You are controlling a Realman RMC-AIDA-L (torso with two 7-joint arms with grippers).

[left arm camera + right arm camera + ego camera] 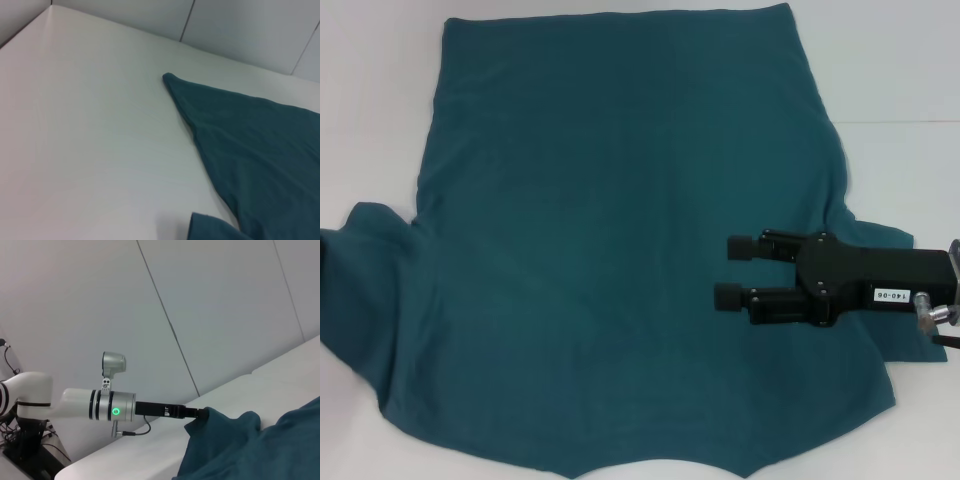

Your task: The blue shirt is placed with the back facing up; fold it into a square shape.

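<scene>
The blue shirt (610, 250) lies spread flat on the white table, plain side up, hem at the far side and sleeves at the near sides. My right gripper (732, 270) hovers over the shirt's right part, fingers pointing left, open with nothing between them. In the right wrist view the left arm's black gripper (192, 412) reaches the edge of the bunched left sleeve (225, 427); its fingers are hidden by the fabric. The left wrist view shows one corner of the shirt (250, 145) on the table.
The white table (370, 100) shows bare on both sides of the shirt and beyond the hem. A grey panelled wall (240, 30) stands behind the table's far edge. The left sleeve (360, 290) runs to the table's left side.
</scene>
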